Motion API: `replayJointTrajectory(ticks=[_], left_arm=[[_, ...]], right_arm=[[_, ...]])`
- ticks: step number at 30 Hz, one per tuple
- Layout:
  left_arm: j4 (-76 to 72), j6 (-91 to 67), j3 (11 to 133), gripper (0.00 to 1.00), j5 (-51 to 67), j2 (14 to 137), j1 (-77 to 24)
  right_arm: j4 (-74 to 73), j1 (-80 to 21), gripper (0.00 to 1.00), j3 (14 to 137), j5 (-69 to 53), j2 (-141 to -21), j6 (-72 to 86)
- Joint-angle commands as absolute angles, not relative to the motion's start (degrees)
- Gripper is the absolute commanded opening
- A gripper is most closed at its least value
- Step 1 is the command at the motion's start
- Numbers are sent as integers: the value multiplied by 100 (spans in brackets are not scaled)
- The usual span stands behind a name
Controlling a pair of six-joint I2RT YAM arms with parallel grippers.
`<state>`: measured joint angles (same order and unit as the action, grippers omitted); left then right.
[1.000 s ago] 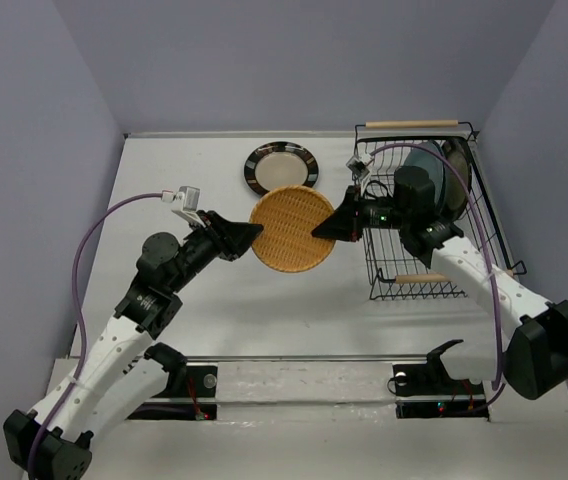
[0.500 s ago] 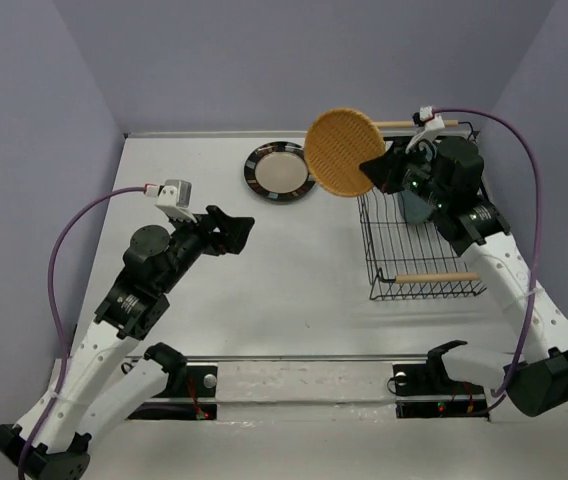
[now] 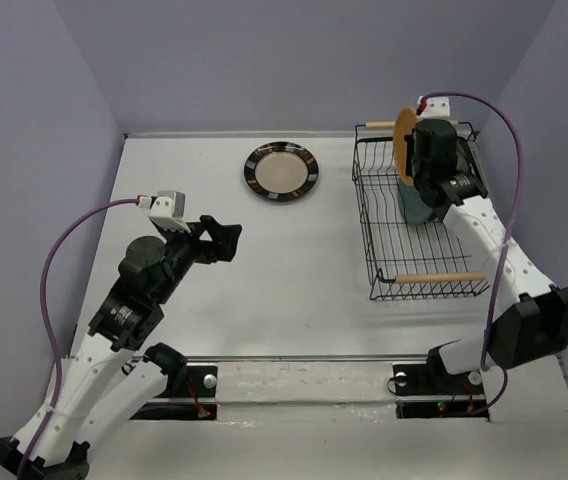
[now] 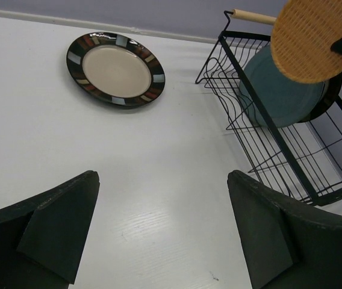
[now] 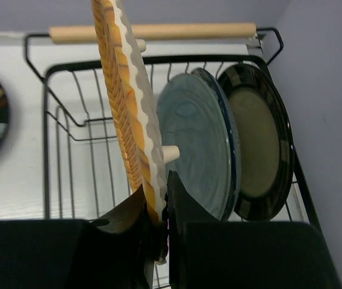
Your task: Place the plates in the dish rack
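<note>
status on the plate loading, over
Right pincer shut on wicker plate, edge-up over dish rack. Left pincer open, empty. Striped plate on table. Nothing blocking.

Top camera overhead; both wrist cameras face dish rack [image 4: 291, 144], right nearer.

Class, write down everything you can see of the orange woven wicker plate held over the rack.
The round orange woven wicker plate has a tight basket-weave face and a pale scalloped edge. It stands nearly upright on edge, its lower rim pinched in the shut right hand. It hangs over the far end of the black wire dish rack, beside the upright teal-blue plate; whether it touches the wires cannot be told.
</note>
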<state>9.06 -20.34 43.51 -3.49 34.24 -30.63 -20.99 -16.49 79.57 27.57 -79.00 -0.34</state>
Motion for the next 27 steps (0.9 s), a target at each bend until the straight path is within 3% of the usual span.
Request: replayJointTrajectory(ticks=[1, 27], left_arm=[[765, -1855, 4315, 99, -510, 3331, -3032], [747, -1881, 4298, 99, -281, 3709, -2900]], right_arm=[[-1942, -1451, 7, 8104, 3410, -8173, -369], [-1354, -1169, 7, 7471, 2540, -9465, 272]])
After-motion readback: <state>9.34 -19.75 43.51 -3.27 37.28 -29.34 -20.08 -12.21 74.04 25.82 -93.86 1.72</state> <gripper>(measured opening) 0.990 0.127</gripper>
